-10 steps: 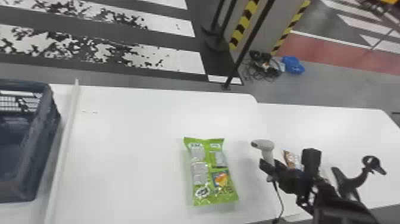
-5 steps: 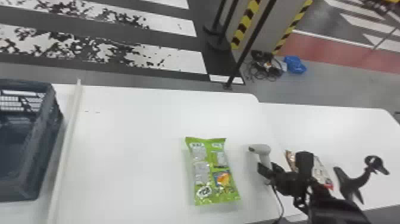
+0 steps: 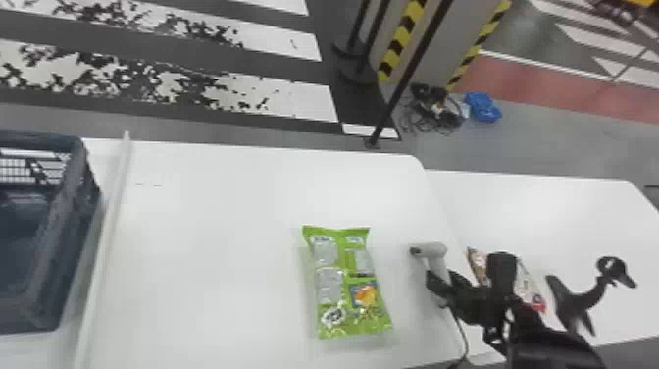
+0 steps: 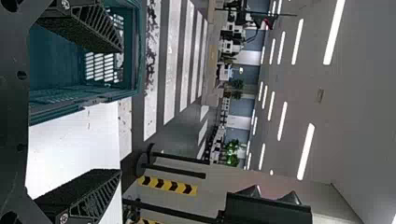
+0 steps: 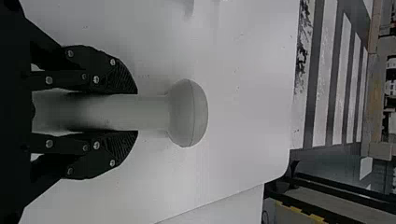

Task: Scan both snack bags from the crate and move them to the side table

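At the far left sits a dark blue-grey plastic crate (image 3: 73, 235) with slatted walls, beside a long, narrow white strip (image 3: 112, 221) along the large white table (image 3: 211, 255). In the left wrist view, the left gripper (image 4: 121, 111) is released, its two black fingers spread wide. Farther right, a shiny green snack bag (image 3: 343, 284) with pale printed panels lies flat on the large white table. Just right of it, the right gripper (image 3: 440, 284) is opening around a light grey plastic handheld scanner (image 3: 431, 249); in the right wrist view, its fingers are on both sides of the handle. A thin dark cable (image 3: 462, 336) hangs below. Beyond, on the white side table (image 3: 549, 216), lies a brown, white and red snack bag (image 3: 529, 289), partly hidden behind the right arm, near a curved black object (image 3: 583, 299) with a ring-like end.
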